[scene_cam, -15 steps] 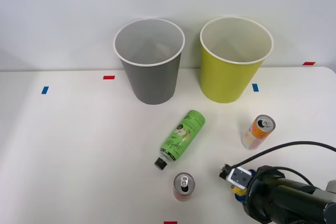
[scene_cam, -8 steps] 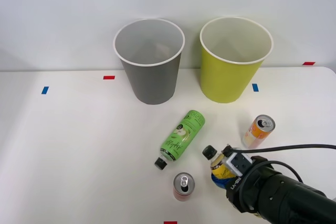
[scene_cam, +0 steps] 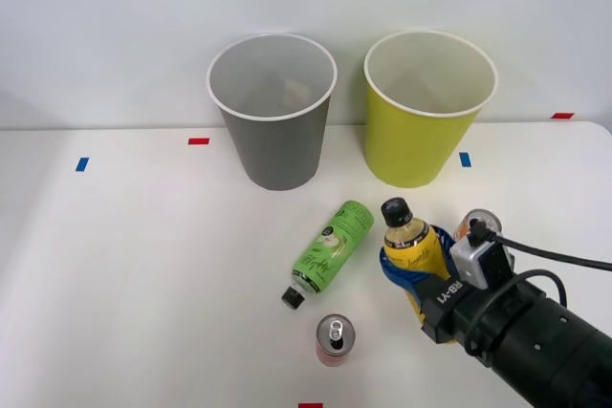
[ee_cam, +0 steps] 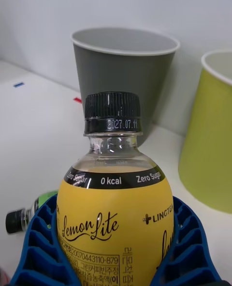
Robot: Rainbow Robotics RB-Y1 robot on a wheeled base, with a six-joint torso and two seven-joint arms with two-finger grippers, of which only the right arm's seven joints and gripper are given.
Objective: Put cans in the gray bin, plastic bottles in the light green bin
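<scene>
At the lower right of the front view the right gripper [scene_cam: 413, 265] is seen clamped on the yellow-label bottle [scene_cam: 409, 243], black cap up, the bottle carried upright and clear of the white table [scene_cam: 124, 265]. In the wrist view the blue ribbed fingers [ee_cam: 38, 247] are pressed to both sides of the yellow-label bottle [ee_cam: 115, 218] — label print and cap plainly read.

Lowest in the front frame, near bottom centre, the red can [scene_cam: 334, 339] is found standing upright, pull-tab top showing. Just above and left of it the green-label bottle [scene_cam: 328, 251] is laid on its side, cap toward the lower left, well apart from the bins. The orange-and-white can [scene_cam: 475, 224] is glimpsed at right, just beside the gripper and mostly hidden behind the wrist camera housing.

Farther back — upper centre — the gray bin [scene_cam: 273, 110] is stood upright, with the light green bin [scene_cam: 428, 107] just to its right, the two near but not touching.
</scene>
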